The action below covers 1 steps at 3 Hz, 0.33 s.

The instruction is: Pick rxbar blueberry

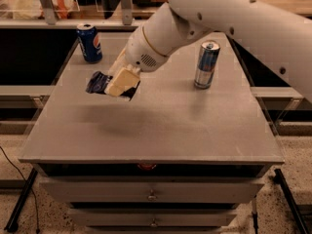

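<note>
The rxbar blueberry (pixel 97 82), a flat bar in a dark navy wrapper, hangs above the left part of the grey table (pixel 204 130). My gripper (pixel 120 84), with cream fingers, is shut on the bar's middle and holds it off the surface. The left crimped end sticks out past the fingers, and a bit of the right end shows too; the middle is hidden behind them. A soft shadow lies on the table below and in front of the bar. My white arm comes in from the upper right.
A blue Pepsi can (pixel 89 43) stands at the back left of the table, close behind the gripper. A silver-blue Red Bull can (pixel 206 65) stands at the right, under my arm. Drawers (pixel 151 194) sit under the table's front edge.
</note>
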Motion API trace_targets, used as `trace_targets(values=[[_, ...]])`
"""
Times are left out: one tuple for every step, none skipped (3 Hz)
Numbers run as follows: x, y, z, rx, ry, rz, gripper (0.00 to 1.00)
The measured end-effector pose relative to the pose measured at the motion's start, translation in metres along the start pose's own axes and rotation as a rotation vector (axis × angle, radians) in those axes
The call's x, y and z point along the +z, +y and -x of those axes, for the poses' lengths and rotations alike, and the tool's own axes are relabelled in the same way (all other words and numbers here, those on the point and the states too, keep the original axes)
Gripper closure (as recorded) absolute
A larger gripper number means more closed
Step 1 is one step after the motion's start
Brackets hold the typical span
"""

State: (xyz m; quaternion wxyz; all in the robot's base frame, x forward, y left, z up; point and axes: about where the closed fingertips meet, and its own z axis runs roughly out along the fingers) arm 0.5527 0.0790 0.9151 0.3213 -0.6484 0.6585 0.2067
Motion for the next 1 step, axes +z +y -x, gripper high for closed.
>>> trace_targets(values=[[-0.0092,-0.0002,0.0115,-0.040,-0.006,0.036,1.00]])
